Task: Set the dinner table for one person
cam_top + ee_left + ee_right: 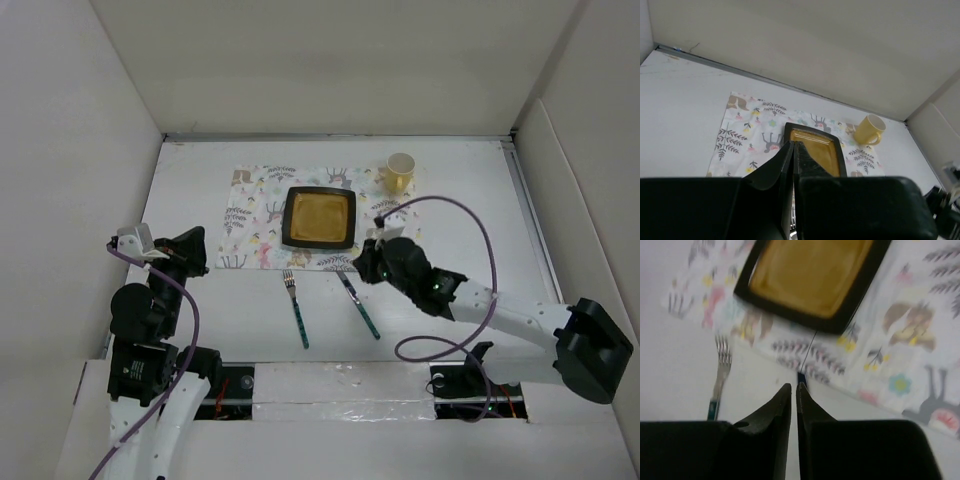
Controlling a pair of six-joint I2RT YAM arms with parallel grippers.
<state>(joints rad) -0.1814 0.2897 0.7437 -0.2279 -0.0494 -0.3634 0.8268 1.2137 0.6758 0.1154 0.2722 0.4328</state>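
Across the white worktop [200, 180], walled by pale panels, the placemat [250, 215], square plate [320, 218] and yellow mug [400, 173] looked set. The fork [296, 305] and knife [365, 312] lay just off the mat's near edge, probably needing placement. The left tool [792, 146] was pressed together and empty. The right tool [793, 386] was all but together over the knife.

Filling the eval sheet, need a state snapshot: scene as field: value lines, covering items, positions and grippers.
surface: white dinner table
placemat: animal-print cloth, flat, far centre
plate: black, square, amber inside, on the placemat
mug: yellow, upright, at the placemat's far right corner
fork: teal handle, on bare table, tines toward the placemat
knife: teal handle, right of the fork, apart from it
left gripper: shut, empty, left of the placemat
right gripper: fingers nearly together over the knife's blade end; no grip evident
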